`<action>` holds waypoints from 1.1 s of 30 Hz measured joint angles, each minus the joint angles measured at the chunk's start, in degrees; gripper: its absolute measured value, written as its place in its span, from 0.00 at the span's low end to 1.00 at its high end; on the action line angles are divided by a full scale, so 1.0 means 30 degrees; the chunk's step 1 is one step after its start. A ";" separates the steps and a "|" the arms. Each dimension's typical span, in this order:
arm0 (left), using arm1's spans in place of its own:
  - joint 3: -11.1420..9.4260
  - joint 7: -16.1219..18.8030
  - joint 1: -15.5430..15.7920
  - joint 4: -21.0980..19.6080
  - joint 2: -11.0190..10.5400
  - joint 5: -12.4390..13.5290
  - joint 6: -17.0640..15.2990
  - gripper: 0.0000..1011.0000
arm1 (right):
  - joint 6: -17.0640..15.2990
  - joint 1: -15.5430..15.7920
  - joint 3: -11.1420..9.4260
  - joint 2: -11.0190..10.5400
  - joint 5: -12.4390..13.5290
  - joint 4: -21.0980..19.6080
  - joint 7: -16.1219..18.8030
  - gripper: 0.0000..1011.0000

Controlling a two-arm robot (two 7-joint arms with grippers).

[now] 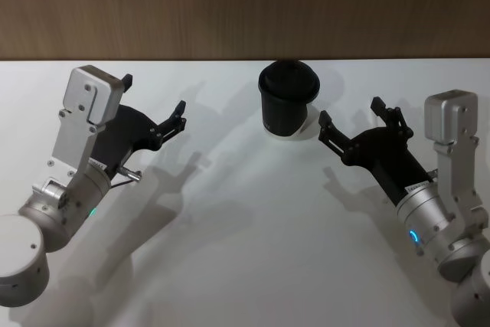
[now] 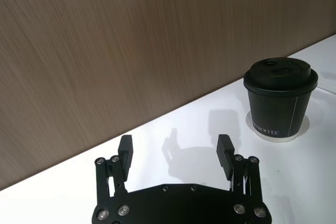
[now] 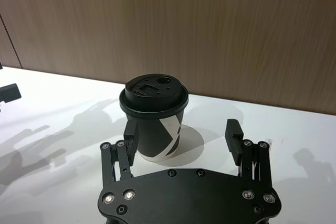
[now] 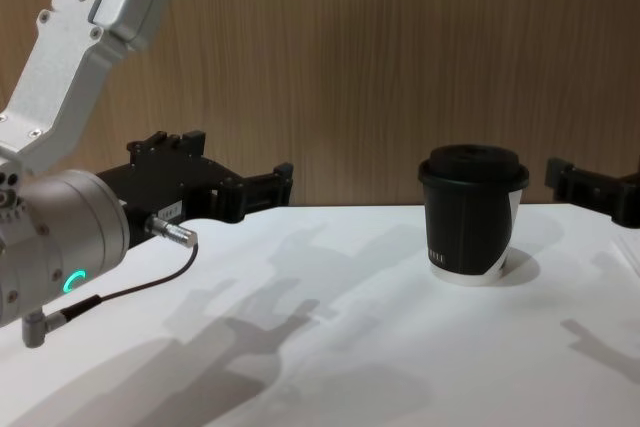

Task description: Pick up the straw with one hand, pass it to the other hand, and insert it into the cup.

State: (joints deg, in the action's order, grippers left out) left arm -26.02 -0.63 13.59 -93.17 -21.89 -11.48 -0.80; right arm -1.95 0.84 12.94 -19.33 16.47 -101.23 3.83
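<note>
Head looks down, chest looks across low, both wrists peer forward; all share the cup [image 1: 288,101].

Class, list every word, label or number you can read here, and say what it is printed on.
"KOFFEE": white print low on the cup, left wrist view; letters before it unclear.
Cup's white marks, chest view: too small to read.
White label on the left gripper, another on the right gripper: too small to read.
</note>
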 joint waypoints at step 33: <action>0.0000 0.0001 0.0000 -0.0001 0.0000 0.0000 0.0000 0.99 | 0.0000 0.0001 0.0000 -0.0001 0.0000 0.0001 0.0000 0.99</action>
State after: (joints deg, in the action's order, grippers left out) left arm -26.02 -0.62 13.59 -93.18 -21.89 -11.48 -0.80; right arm -1.95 0.84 12.94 -19.34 16.46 -101.23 3.83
